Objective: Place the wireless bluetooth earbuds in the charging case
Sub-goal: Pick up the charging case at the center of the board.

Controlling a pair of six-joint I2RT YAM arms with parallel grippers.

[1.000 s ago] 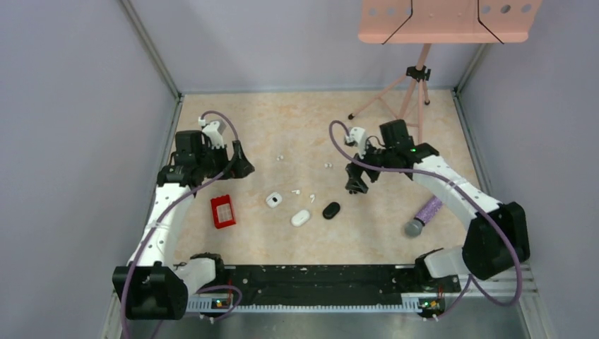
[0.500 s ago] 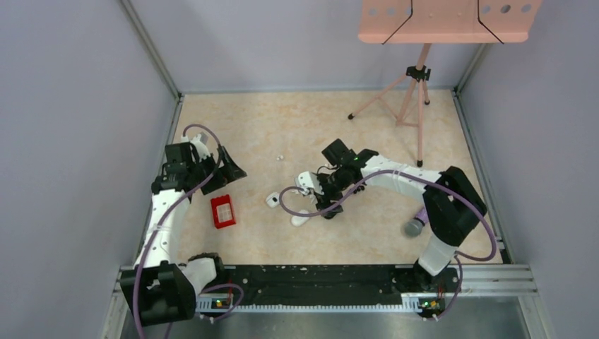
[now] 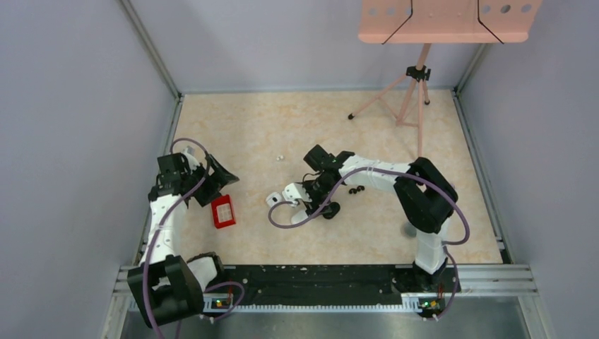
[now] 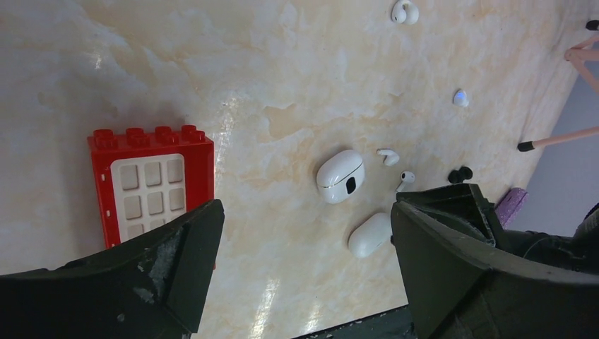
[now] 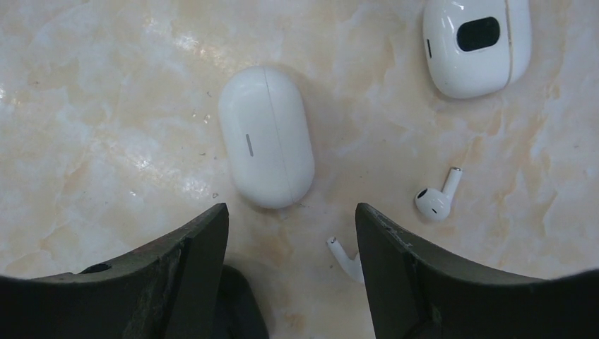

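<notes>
Two white earbuds lie loose: one right of my right gripper, one half hidden by its right finger. The gripper is open and low over the table. A closed oval white case lies just beyond its fingertips. A black case lies partly hidden under its left finger. A white case with a black oval window is further off. The left wrist view shows a black earbud pair and more white earbuds. My left gripper is open and empty, above the table's left side.
A red brick lies near my left gripper. A pink tripod stand is at the back right. A pair of white earbuds lies mid-table. A purple object shows at the right edge of the left wrist view. Grey walls close in the table.
My right arm has swung left and down from the table's right side to hover over the cases. My left arm has lowered a little.
</notes>
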